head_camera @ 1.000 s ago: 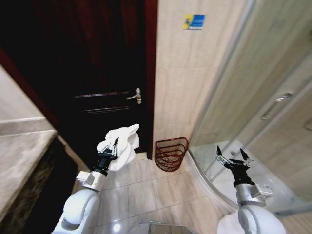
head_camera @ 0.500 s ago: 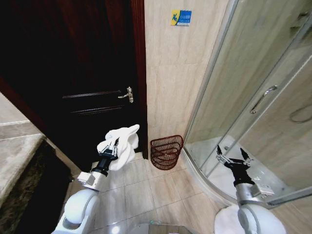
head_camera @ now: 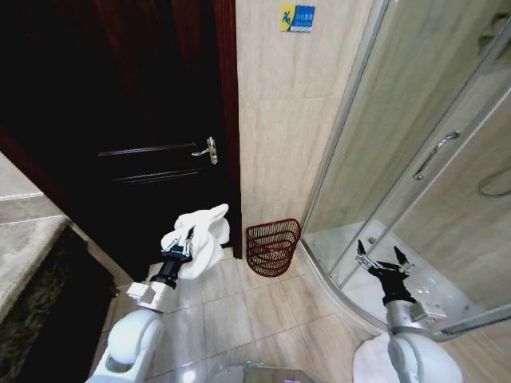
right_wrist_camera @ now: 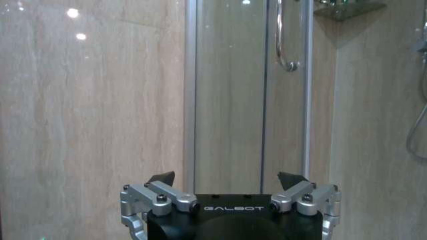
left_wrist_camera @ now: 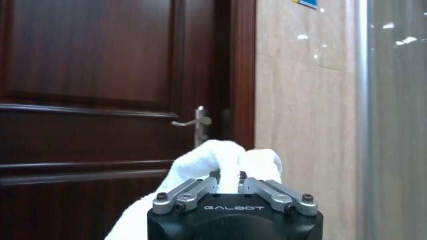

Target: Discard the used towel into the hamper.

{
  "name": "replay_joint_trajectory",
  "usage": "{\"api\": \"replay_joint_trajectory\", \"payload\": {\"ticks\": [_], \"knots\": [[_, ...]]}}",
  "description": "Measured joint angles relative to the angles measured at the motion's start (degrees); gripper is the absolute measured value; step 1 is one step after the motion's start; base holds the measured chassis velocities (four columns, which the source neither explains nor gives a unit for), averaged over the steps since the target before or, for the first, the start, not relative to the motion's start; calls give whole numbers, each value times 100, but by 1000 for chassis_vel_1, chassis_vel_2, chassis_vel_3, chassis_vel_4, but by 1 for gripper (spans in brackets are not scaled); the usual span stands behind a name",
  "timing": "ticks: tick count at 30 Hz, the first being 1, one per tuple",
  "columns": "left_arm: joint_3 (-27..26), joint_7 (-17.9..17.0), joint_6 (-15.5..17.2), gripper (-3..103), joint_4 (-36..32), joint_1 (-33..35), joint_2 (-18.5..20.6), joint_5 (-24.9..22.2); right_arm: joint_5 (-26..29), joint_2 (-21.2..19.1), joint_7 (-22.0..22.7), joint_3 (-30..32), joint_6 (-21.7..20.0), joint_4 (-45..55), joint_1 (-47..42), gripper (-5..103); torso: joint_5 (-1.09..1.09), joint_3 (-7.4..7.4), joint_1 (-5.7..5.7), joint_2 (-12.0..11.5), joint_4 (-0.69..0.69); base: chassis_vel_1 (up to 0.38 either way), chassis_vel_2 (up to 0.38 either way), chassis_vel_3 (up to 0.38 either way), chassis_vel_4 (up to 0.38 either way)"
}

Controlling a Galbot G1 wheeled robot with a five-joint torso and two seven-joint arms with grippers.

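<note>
The white towel [head_camera: 201, 236] is held clamped in the fingers of the left gripper [head_camera: 182, 243], raised above the floor. The hamper [head_camera: 272, 247] stands by the wall, to its right and farther away. The towel is being carried; it must next be brought over the hamper's opening. The right gripper [head_camera: 383, 260] waits with fingers apart.

A crumpled white cloth towel [head_camera: 204, 235] hangs bunched in the air, pinched at its top, to the left of and apart from the hamper. The small round dark reddish-brown wire hamper [head_camera: 271, 247] stands upright on the tiled floor, against the beige wall.
</note>
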Motion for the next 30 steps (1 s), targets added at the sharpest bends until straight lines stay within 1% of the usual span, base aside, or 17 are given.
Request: {"api": "replay_joint_trajectory", "payload": {"ticks": [2,4,6,7,9,12,17,19,22,23,25,26,30], "knots": [[-54,-5,-97,5,72,34,-4,-23,34,-209,9,1,108,-89,-56,100,-1,-43,-39,-84,-1,0,0,0,0],[-81,-8,-122,5,78,66,4,-43,26,-271,16,2,134,-124,-60,100,-1,-65,-58,-124,-1,0,0,0,0],[-177,-2,-137,5,78,106,27,-72,22,-387,63,-20,98,-156,-64,100,1,-112,-94,-205,0,0,0,0,0],[-177,-2,-137,5,78,106,27,-72,22,-387,63,-20,98,-156,-64,100,1,-112,-94,-205,0,0,0,0,0],[-266,-1,-137,5,38,173,24,-78,28,-489,67,-34,2,-153,-84,100,-1,-157,-134,-292,-1,0,0,0,0],[-343,10,-169,5,-43,286,-11,-63,29,-499,50,-35,10,-197,-25,100,0,-195,-167,-361,0,0,0,0,0],[-404,-8,-225,5,-300,493,-156,19,16,-461,52,-1,140,-274,91,100,0,-279,-233,-510,1,0,0,0,0],[-401,-1,-237,5,-364,526,-182,57,24,-467,52,15,144,-237,72,100,0,-298,-250,-547,0,0,0,0,0],[-268,6,-237,5,-431,545,-223,175,32,-455,83,70,127,-147,40,100,0,-359,-304,-662,-1,0,0,0,0],[-268,6,-237,5,-431,545,-223,175,32,-455,83,70,127,-147,40,100,0,-359,-304,-662,-1,0,0,0,0],[-188,15,-236,5,-424,522,-244,273,73,-518,167,131,57,-108,-24,100,0,-405,-336,-740,0,0,0,0,0],[-188,15,-236,5,-424,522,-244,273,73,-518,167,131,57,-108,-24,100,0,-405,-336,-740,0,0,0,0,0],[-94,40,-227,5,-361,420,-214,297,184,-727,238,339,8,-69,-160,100,0,-480,-393,-872,-1,0,0,0,0]]}}
